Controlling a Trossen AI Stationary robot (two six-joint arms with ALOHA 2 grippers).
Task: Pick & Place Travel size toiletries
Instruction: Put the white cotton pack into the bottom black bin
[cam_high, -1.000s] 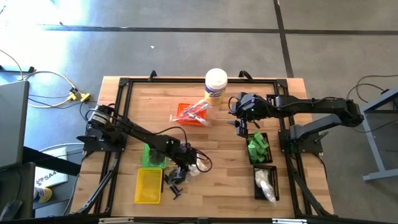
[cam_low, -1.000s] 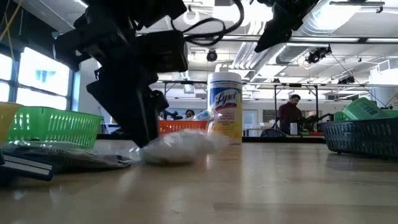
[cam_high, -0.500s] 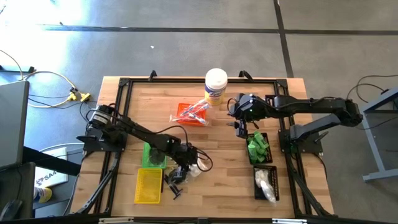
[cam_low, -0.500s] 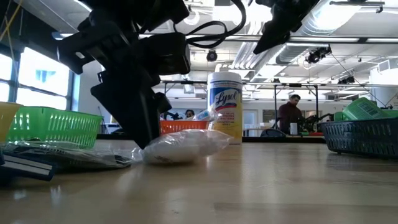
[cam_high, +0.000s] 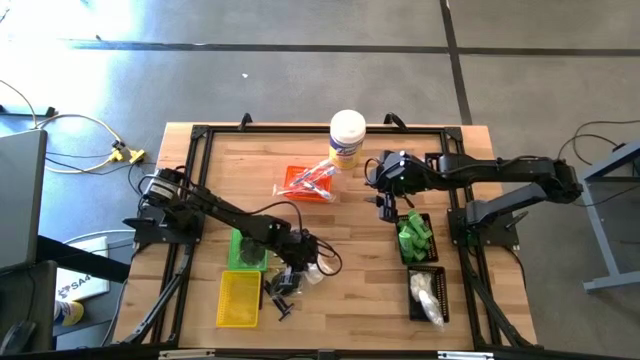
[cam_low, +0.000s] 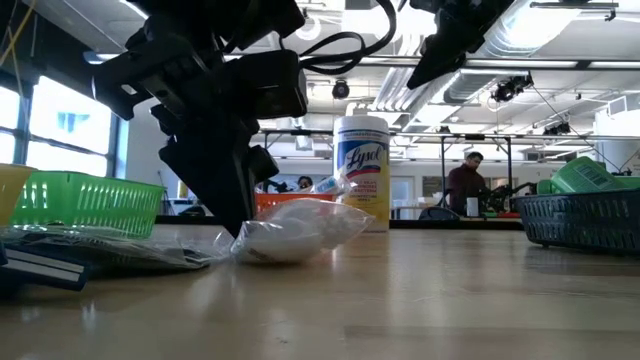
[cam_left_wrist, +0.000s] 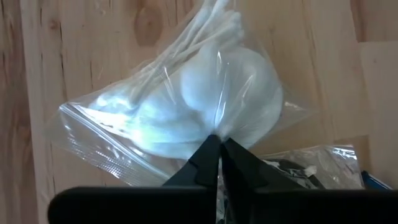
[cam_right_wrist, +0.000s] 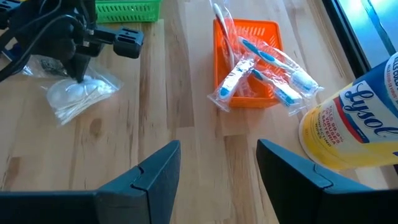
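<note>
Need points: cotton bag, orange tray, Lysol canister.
cotton bag (cam_left_wrist: 211, 102): left wrist view, on the white fluff inside the clear bag.
orange tray (cam_right_wrist: 219, 68): right wrist view, on its mesh side wall.
Lysol canister (cam_low: 361, 165): low view, on the label's front.

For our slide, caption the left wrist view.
Left gripper pinches shut on a clear bag of cotton swabs lying on the wooden table.

The clear plastic bag of white cotton pieces (cam_left_wrist: 205, 118) has its near edge hidden behind the closed dark fingers (cam_left_wrist: 202, 163). Beside them, crumpled clear wrapping (cam_left_wrist: 311, 165) runs past the frame's edge.
</note>
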